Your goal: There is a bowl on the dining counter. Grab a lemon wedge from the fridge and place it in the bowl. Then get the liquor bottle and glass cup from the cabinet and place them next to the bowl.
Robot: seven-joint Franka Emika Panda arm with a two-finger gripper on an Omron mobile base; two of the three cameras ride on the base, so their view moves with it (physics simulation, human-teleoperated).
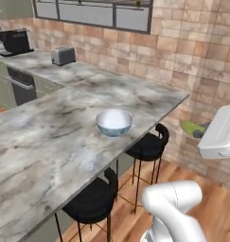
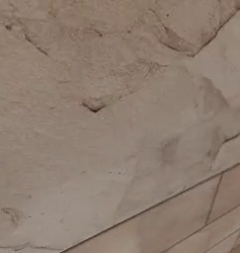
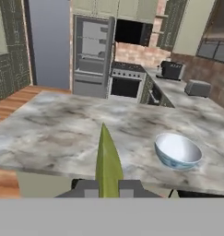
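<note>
One wedge (image 3: 107, 161) is pinched in the pincer (image 3: 107, 188), whose jaws stand narrow on either side of it; in the hand view the yellow-green slice rises straight up from between the tips. In the left base view the wedge (image 1: 192, 126) pokes out leftward from the white hand, held off the far end of the table (image 1: 40, 142), over the stools (image 1: 147, 147) and the wooden floor, not yet above the marble.

The bowl (image 1: 114, 122) sits on the table near its stool-side edge, empty as far as I can see. From the hand view the bowl (image 3: 177, 150) lies ahead and to the right of the wedge, well apart from it.

The step in hand looks like the carry: the wedge is out of the fridge (image 3: 90, 55), which stands in the background beyond the table, and is on its way to the bowl. The next move calls for bringing the hand in over the table until the wedge hangs above the bowl's mouth, then lowering and parting the jaws. Bottle and cup would come after.
</note>
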